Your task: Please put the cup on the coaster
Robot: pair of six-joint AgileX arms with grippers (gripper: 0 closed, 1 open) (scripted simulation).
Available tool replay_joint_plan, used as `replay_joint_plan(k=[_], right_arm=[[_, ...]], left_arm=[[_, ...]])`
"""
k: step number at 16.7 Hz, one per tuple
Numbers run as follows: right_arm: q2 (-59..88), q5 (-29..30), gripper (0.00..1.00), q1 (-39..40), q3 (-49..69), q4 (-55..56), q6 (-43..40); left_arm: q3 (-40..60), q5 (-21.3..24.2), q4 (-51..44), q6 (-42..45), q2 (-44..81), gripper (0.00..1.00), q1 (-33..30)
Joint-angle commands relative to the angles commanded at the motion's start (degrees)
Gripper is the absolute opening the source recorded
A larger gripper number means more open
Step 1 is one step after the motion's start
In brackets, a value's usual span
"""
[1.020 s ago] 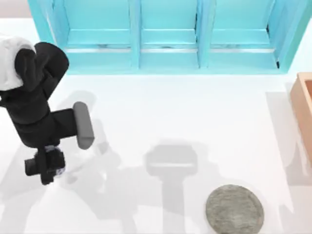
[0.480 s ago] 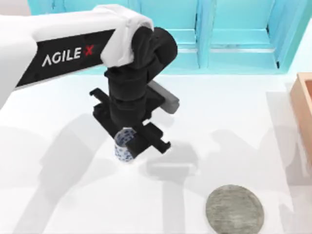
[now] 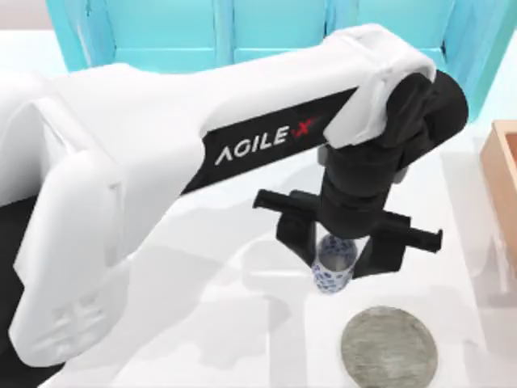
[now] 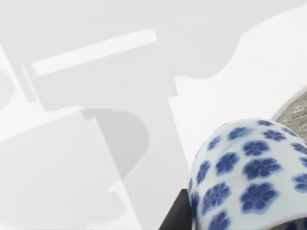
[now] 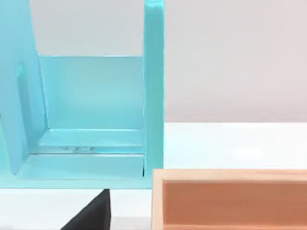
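The left pincer point(image 3: 349, 252) is clenched on the small white ceramic cup with the blue flower speckle point(image 3: 334, 267), one black finger on either side of it, and carries it clear of the white bench point(image 3: 202, 339). The cup hangs just beside the flat round grey-green coaster with a stone-like mottled face point(image 3: 388, 347), toward the turquoise shelf unit point(image 3: 275, 36) that stands well beyond it at the back; it is not yet over the disc. In the left wrist view the cup point(image 4: 249, 172) sits close to the lens, with a sliver of the coaster's rim point(image 4: 295, 109) beyond it.

The main risk is an early release. If the fingers part while the cup is short of the coaster, it would likely land on the bare bench or catch the disc's rim and tip. The cup appears upright in the grip rather than tilted, but a descent that tipped it could set it down on an edge and let it roll. Coming down too hard could nudge the coaster sideways, since nothing seems to pin it. The grip looks to sit high on a smooth, handleless wall, so a slip is possible.

The pale orange wooden tray point(image 3: 502, 174) stands well apart from the coaster, at the bench's right edge. The right arm is parked, and its wrist camera looks at the shelf unit and that tray.
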Motion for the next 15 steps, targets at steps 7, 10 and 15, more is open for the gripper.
replay_joint_plan(k=[7, 10, 15], right_arm=[[0.0, 0.0, 1.0, 0.0, 0.0, 0.0, 0.0], [0.0, 0.0, 1.0, 0.0, 0.0, 0.0, 0.0], [0.0, 0.0, 1.0, 0.0, 0.0, 0.0, 0.0]], left_arm=[[11.25, -0.02, -3.9, -24.56, 4.86, 0.0, -8.9], [12.23, -0.03, -4.22, -26.75, 5.25, 0.0, -9.69], [11.9, -0.02, -3.95, -26.58, 5.09, 0.0, -9.43]])
